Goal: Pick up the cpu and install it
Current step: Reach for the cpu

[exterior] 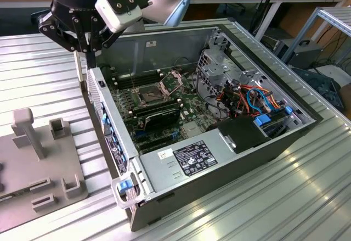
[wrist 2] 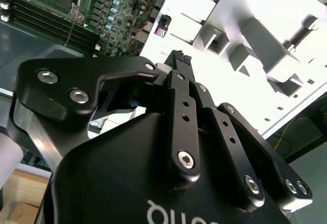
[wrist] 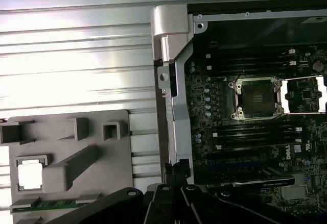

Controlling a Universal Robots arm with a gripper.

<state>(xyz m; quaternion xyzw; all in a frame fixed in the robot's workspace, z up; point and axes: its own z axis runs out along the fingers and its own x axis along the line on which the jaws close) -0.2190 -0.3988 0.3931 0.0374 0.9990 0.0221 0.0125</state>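
Three eyes on one open machine: one camera stands off the arm, two ride at its wrist.

The exterior view looks down at a slant from some way back, over the open computer case (exterior: 241, 164) on the ribbed desk (exterior: 307, 197), with the grey holder (exterior: 38, 164) at the exterior view's left. The first wrist view faces straight down past the tool (wrist: 176, 170). The second wrist view sits tight behind the tool's black body, looking along it. All three share the holder and the processor socket (exterior: 149, 93).
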